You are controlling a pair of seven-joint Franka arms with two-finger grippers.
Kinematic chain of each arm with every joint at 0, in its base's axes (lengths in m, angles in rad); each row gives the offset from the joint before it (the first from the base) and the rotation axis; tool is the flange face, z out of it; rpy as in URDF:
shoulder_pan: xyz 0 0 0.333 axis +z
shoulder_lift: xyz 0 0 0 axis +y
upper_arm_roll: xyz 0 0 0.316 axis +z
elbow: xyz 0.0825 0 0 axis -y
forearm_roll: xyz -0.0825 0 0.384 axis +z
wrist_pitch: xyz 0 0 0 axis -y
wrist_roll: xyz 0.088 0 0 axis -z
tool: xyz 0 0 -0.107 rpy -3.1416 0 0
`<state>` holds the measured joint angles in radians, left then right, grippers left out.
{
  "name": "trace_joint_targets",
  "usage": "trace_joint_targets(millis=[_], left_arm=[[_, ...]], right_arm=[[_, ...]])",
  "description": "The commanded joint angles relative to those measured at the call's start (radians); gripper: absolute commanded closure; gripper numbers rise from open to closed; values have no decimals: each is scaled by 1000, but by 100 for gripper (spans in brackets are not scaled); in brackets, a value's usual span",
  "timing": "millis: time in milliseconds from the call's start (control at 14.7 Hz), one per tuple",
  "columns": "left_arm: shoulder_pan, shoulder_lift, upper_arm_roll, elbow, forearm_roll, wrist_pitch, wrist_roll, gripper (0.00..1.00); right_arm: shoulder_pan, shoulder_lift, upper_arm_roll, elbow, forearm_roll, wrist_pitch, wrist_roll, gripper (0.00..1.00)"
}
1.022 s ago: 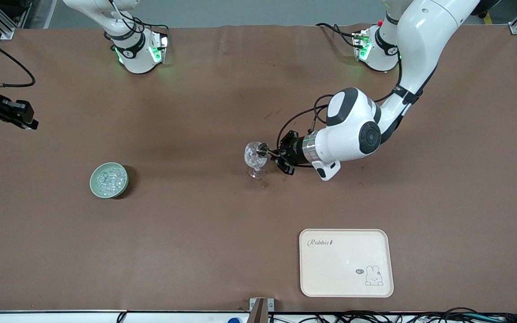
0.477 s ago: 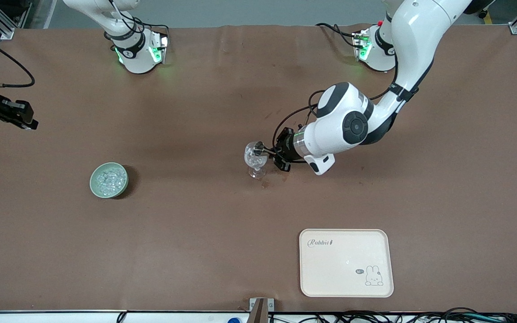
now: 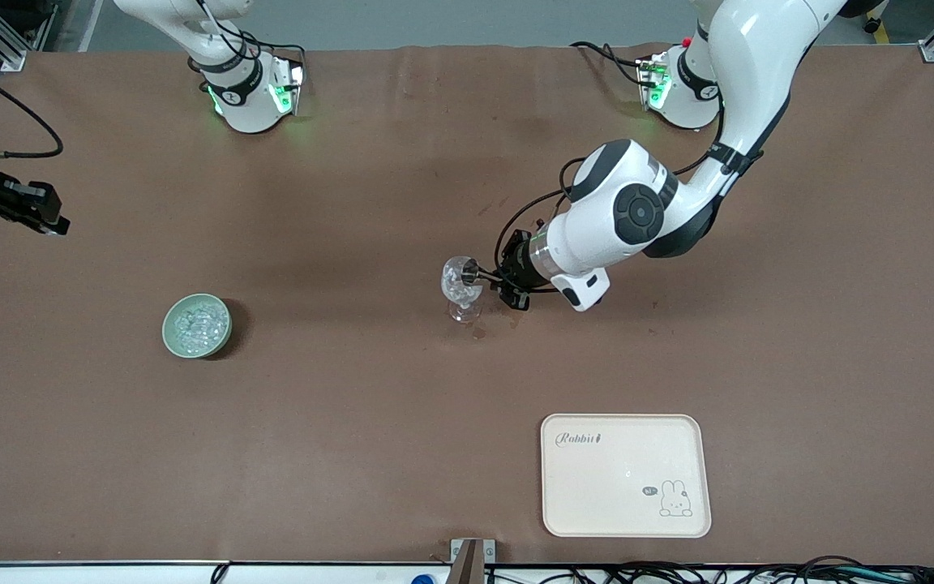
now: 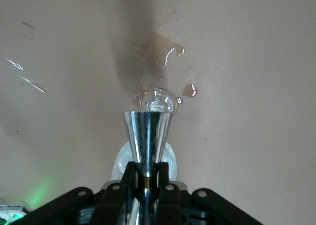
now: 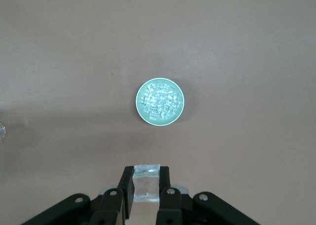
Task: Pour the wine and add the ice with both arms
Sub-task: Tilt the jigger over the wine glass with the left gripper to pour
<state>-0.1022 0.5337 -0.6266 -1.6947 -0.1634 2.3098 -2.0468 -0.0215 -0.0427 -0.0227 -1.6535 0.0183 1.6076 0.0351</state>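
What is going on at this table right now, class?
The left gripper holds a small metal cup tipped over the stemmed glass at mid-table; spilled drops lie by the glass's foot. The right gripper, waiting above the right arm's end of the table, grips a clear ice chunk over the green bowl of ice. A cream tray sits nearer the camera.

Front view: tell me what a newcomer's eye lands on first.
The left gripper, mid-table, holds a steel measuring cup at the rim of a stemmed glass beside small spills. A green bowl of ice sits toward the right arm's end; the right gripper above it pinches a clear chunk.
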Motion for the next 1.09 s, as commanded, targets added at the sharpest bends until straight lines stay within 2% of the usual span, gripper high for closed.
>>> trace_joint_targets(millis=[0, 341, 749, 885, 1022], left_arm=[[-17, -20, 4, 3, 22, -12, -33, 99], [-19, -21, 1, 4, 91, -59, -76, 99], [-4, -9, -7, 23, 75, -61, -61, 99], [-1, 0, -16, 24, -3, -61, 3, 99], [18, -6, -16, 24, -153, -61, 132, 99]], right_arm=[[-5, -22, 6, -25, 12, 17, -1, 100], [-3, -22, 6, -25, 12, 20, -1, 100], [-3, -22, 6, -25, 12, 20, -1, 100], [-3, -22, 7, -25, 12, 20, -1, 100], [-3, -22, 7, -25, 12, 18, -1, 100]])
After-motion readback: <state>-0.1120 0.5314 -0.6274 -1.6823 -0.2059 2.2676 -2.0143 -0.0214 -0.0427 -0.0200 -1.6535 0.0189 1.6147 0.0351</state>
